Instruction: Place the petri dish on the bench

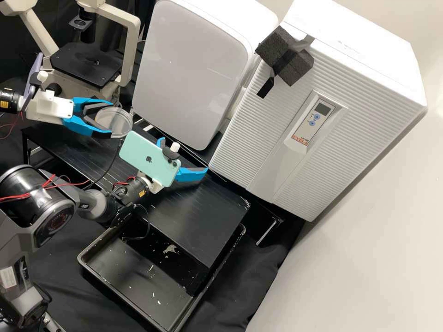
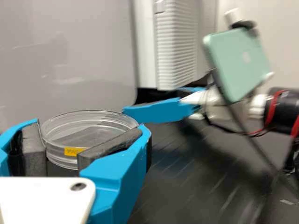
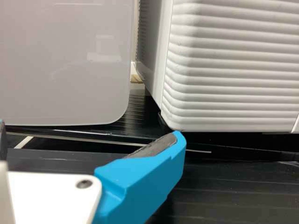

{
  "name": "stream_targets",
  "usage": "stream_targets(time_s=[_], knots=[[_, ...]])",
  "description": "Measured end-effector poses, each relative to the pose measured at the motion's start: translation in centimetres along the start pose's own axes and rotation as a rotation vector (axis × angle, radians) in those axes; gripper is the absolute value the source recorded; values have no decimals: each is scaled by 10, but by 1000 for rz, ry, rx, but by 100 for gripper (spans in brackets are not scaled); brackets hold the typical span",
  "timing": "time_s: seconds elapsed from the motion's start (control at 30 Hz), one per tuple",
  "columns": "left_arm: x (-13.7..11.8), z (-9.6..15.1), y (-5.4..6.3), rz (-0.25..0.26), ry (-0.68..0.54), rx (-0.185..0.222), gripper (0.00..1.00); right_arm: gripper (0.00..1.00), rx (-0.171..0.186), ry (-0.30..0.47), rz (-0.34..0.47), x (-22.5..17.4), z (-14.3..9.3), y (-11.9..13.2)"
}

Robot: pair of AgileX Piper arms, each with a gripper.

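The clear petri dish (image 1: 121,123) is held above the back left of the black bench (image 1: 198,226) by my left gripper (image 1: 110,119). In the left wrist view, the dish (image 2: 93,128) with a small yellow label sits between the grey pads of my left gripper (image 2: 89,129), which is shut on it. My right gripper (image 1: 183,154), partly behind a green phone, stands open over the bench, to the right of the dish and apart from it. Its fingers are spread wide around nothing in the right wrist view, where my right gripper (image 3: 90,129) faces the white cabinets.
A microscope (image 1: 87,62) stands at the back left. Two white cabinets (image 1: 194,69) (image 1: 323,110) line the bench's rear. A black tray (image 1: 134,272) with pale flecks lies by the bench's front edge. The green phone (image 1: 150,159) is mounted on the right arm.
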Motion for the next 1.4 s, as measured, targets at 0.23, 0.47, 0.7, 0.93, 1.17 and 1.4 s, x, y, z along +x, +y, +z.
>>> stream_targets(time_s=[0.23, 0.47, 0.7, 0.93, 1.17, 1.4], knots=[[26, 21, -5, -46, -104, 33, 0, 100, 0, 0, 0, 0, 0, 0], [45, 27, -18, -107, -131, 26, 0, 100, 0, 0, 0, 0, 0, 0], [50, 24, -27, -147, -115, -14, 0, 100, 0, 0, 0, 0, 0, 0], [51, 24, -29, -150, -113, -34, 100, 100, 0, 0, 0, 0, 0, 0], [51, 23, -29, -149, -111, -38, 100, 100, 0, 0, 0, 0, 0, 0], [51, 22, -29, -148, -108, -38, 100, 100, 0, 0, 0, 0, 0, 0]])
